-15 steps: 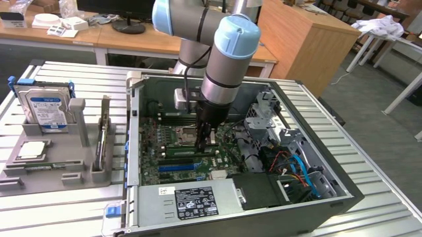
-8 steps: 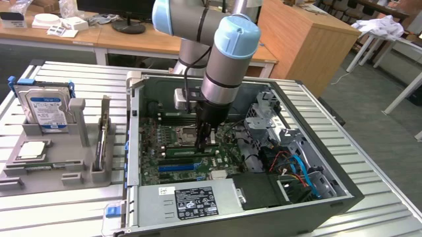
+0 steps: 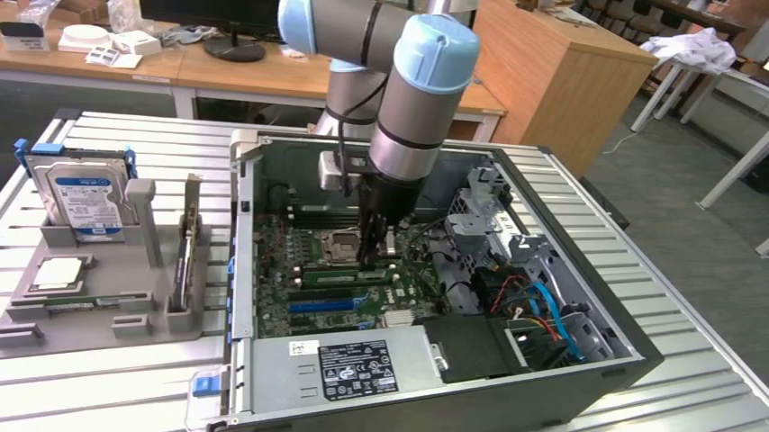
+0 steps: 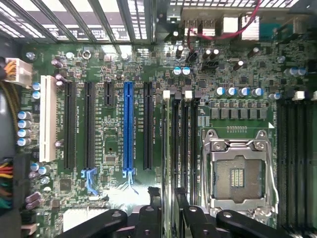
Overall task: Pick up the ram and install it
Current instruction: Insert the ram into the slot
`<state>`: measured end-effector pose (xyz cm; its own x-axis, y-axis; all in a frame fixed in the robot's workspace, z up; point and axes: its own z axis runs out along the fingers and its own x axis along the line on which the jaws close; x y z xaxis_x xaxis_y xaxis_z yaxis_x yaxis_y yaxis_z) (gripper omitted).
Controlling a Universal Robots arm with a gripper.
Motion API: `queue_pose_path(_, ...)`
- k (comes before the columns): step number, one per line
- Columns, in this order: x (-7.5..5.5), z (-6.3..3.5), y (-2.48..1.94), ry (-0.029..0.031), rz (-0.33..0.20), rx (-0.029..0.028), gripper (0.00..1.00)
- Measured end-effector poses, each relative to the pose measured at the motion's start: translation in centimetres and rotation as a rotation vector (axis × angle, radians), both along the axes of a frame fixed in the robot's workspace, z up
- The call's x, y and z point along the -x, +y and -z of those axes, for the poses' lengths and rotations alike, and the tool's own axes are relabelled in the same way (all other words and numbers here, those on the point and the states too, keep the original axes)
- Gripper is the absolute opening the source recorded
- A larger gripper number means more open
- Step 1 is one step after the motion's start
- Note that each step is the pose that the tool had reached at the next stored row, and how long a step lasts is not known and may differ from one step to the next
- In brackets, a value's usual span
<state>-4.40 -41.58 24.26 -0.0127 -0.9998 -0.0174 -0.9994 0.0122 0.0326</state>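
1. Locate the gripper [image 3: 380, 256] inside the open computer case [image 3: 625, 346]. The arm reaches straight down over the motherboard [image 4: 109, 148].
2. Find the ram [image 3: 342, 275]. It stands on edge in a memory slot, between the empty processor socket [image 4: 237, 173] and the blue expansion slot [image 4: 128, 129]. The gripper [image 4: 171, 223] sits directly above this stick.
3. Check the grip. You cannot tell from either view whether the tool is clamped on the ram or parted from it. In the wrist view the stick's thin green edge runs up into the gap at the tool's centre.
4. Note the grey holder [image 3: 144, 301] outside the case, at the exterior view's left. It carries the blue-labelled hard drive [image 3: 78, 193], upright, and the square processor chip [image 3: 60, 274], lying flat.
5. Note a thin board [image 3: 187, 252] standing on edge in the same holder, nearest the case. You cannot tell what it is.
6. The power supply [image 3: 348, 364] sits at the near edge of the case.
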Motion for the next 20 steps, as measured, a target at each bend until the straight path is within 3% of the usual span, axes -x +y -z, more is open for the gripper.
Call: queue_pose_path(20, 0.0, -6.36, 0.00, 0.0000, 0.000, -0.0001, 0.25)
